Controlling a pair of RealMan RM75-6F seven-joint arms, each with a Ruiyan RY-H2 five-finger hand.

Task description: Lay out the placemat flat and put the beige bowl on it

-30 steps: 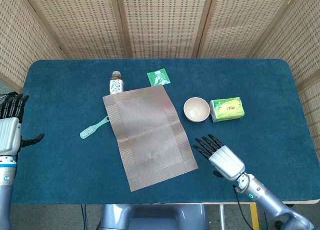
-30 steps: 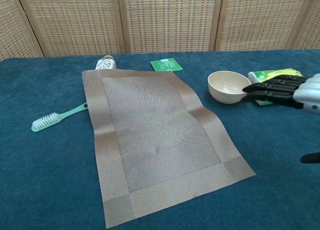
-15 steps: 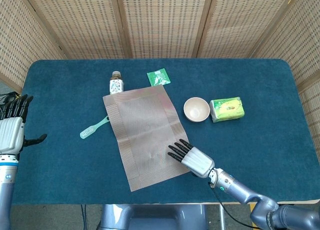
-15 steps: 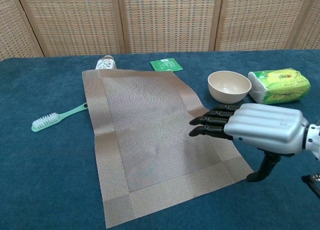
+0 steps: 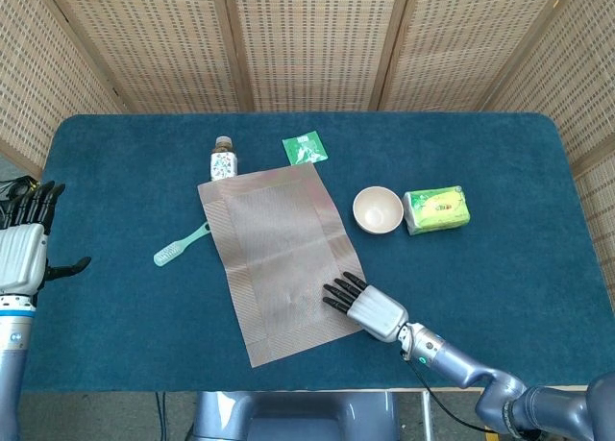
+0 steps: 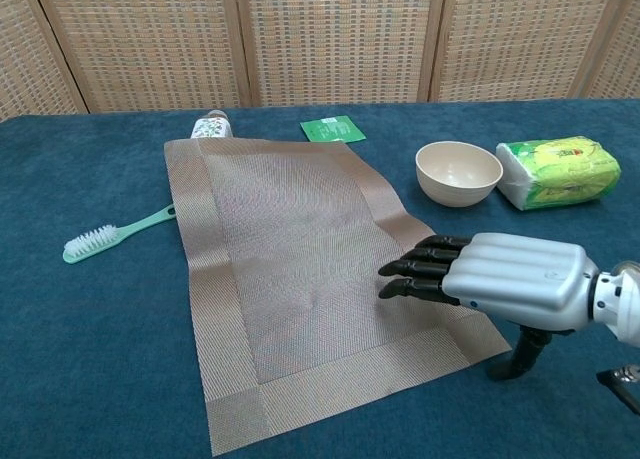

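The brown woven placemat (image 5: 283, 258) (image 6: 300, 269) lies spread out on the blue table, slightly askew, with faint creases. The beige bowl (image 5: 378, 210) (image 6: 459, 173) stands upright on the bare cloth to the mat's right, off the mat. My right hand (image 5: 368, 308) (image 6: 500, 274) rests palm down with straight fingers on the mat's near right corner and holds nothing. My left hand (image 5: 24, 249) hovers at the table's far left edge, fingers apart and empty; the chest view does not show it.
A mint scrubbing brush lies left of the mat. A small bottle (image 5: 223, 159) (image 6: 211, 127) touches the mat's far left corner. A green sachet (image 5: 306, 149) (image 6: 333, 129) lies behind the mat, and a green tissue pack (image 5: 437, 210) (image 6: 557, 172) sits right of the bowl.
My right hand swung left from beside the bowl onto the mat's near right corner and lowered onto it. The left hand barely shifted.
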